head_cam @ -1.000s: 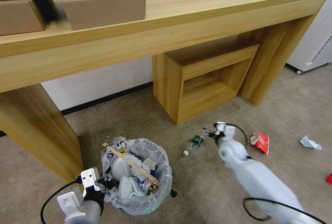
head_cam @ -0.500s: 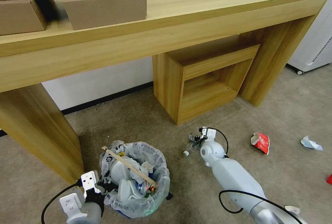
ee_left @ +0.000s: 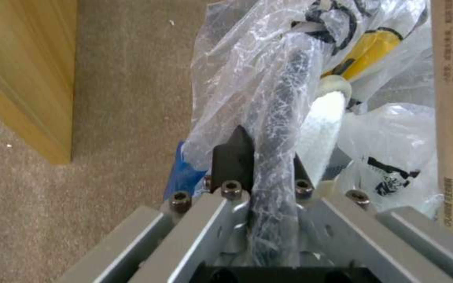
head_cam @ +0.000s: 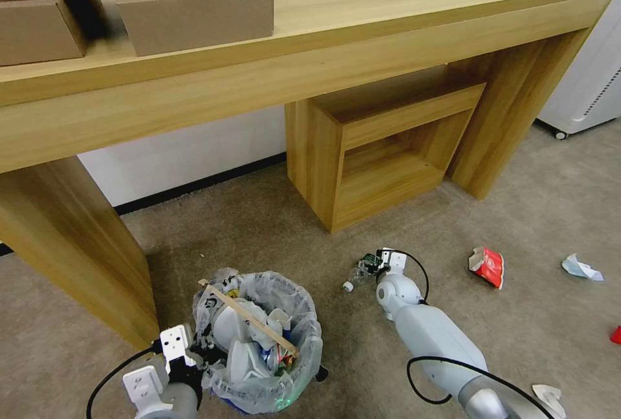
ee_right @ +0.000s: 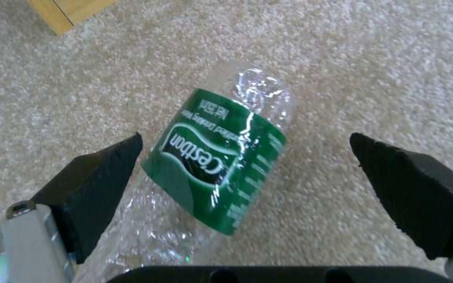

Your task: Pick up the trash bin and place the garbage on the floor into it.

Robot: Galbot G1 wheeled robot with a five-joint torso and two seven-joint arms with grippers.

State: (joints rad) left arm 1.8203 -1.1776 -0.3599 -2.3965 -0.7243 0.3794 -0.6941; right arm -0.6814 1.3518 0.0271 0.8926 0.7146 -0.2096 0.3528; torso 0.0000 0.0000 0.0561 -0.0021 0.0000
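On our left, our left gripper (ee_left: 260,165) is pinched on the bagged rim of the trash bin (head_cam: 259,341), one pad inside and one outside, with the translucent liner caught between them. The bin stands on the beige carpet (head_cam: 272,225) just off the foot of the wooden desk leg (head_cam: 71,244). It already holds two white slippers (head_cam: 239,341), wrappers and a wooden stick (head_cam: 249,315) lying slantwise across its mouth.

Toward the middle, the crushed green-labelled bottle (ee_right: 221,157) lies on the carpet directly under our right gripper (ee_right: 247,173), whose pads are spread wide, one to either side of the bottle and neither touching it. We judge that the bottle's long axis runs at a slant to the line between the pads, so a closing pinch should catch it across the labelled middle. In the head view its white cap (head_cam: 348,286) points toward the bin, and the bin sits well apart from the bottle with bare carpet between. The right arm is plainly the nearer one, and nothing blocks the descent.

Farther right lie a red packet (head_cam: 486,266), a crumpled white-and-blue wrapper (head_cam: 580,268), a red scrap at the edge (head_cam: 616,335), and a white paper scrap (head_cam: 548,398), all well clear of the gripper
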